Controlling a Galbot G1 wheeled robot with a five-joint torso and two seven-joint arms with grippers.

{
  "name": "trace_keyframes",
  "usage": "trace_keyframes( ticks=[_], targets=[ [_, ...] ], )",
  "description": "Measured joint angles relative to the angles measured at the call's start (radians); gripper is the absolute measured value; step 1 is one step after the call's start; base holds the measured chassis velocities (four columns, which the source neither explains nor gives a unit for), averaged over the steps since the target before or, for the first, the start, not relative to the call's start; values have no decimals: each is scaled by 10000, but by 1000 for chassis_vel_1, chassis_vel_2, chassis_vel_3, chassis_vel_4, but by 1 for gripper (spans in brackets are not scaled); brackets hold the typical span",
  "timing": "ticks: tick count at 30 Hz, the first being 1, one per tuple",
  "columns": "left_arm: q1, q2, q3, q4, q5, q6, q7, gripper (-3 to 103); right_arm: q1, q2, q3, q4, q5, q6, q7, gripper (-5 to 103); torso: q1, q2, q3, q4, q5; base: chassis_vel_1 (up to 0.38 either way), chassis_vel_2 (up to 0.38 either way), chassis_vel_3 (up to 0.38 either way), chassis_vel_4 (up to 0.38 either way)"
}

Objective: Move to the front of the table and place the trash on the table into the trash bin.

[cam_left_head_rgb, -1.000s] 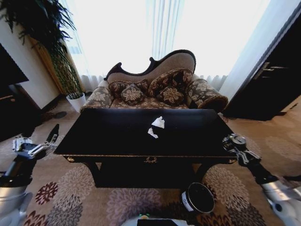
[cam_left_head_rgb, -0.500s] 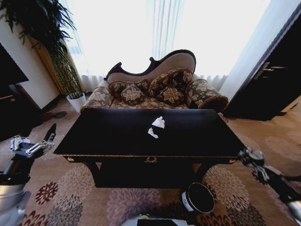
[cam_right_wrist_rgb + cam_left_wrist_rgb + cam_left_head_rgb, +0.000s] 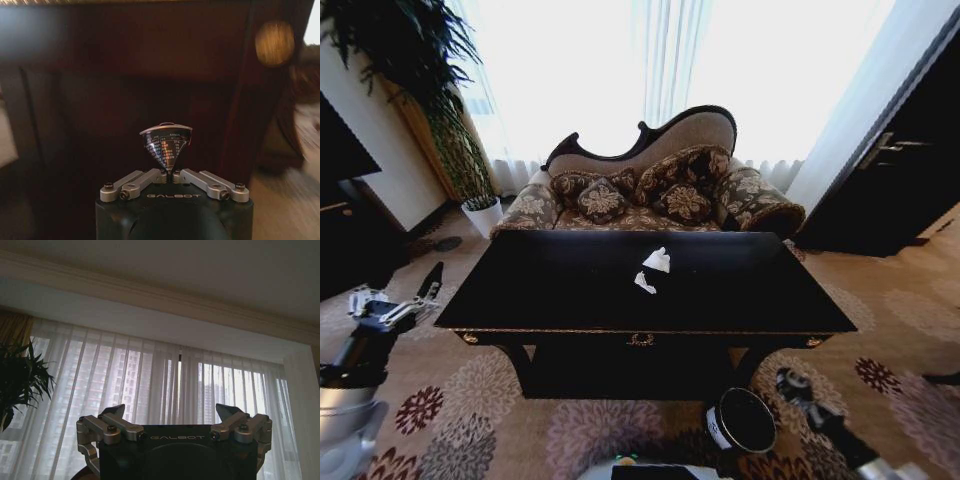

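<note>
Right gripper (image 3: pixel 167 172) clenched on the crushed silver can (image 3: pixel 166 145), low beside the trash bin (image 3: pixel 742 420), below the table (image 3: pixel 570 300) front edge; in the head view its arm is blurred and partly cut off. Tissue (image 3: pixel 657 260) and paper scrap (image 3: pixel 644 284) lie mid-table. Left gripper (image 3: pixel 175 417) released, empty, raised off the table's left end, pointing toward the curtains (image 3: pixel 150 380).

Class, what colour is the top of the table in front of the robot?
Glossy black, with a thin gold trim along the front edge of the table; the head view shows it best.
</note>
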Motion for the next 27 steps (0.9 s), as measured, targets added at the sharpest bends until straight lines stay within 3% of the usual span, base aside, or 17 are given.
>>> trace_keyframes(
  ticks=[3, 5, 8, 9, 14, 27],
  targets=[
    [-10, -24, 25, 0, 6, -1, 0, 100, 451, 209, -868, -678, -670, -196, 1605, 0, 0, 0, 0, 2, 5, 0, 0, 0, 0],
    [-10, -28, 39, -3, 12, -1, 1, 100, 581, 302, -1096, -810, -931, -384, 2039, 0, 0, 0, 0, 2, 5, 0, 0, 0, 0],
    [5, -12, 49, -61, 16, 4, 1, 100, 1017, 456, -1822, -1334, -2120, -871, 3437, 0, 0, 0, 0, 2, 1, 0, 0, 0, 0],
    [5, -12, 49, -61, 16, 4, 1, 100, 1017, 456, -1822, -1334, -2120, -871, 3437, 0, 0, 0, 0, 2, 1, 0, 0, 0, 0],
    [73, 64, -66, -70, -7, 13, 0, 100, 1560, 506, -2861, -1973, -2792, -1492, 4871, 0, 0, 0, 0, 3, 4, 0, 0, 0, 0],
    [258, 137, -145, -241, -9, 42, -1, 100, 2342, 668, -3880, -3270, -2707, -1913, 5423, 0, 0, 0, 1, 2, 3, 0, 0, 0, 0]
  ],
)
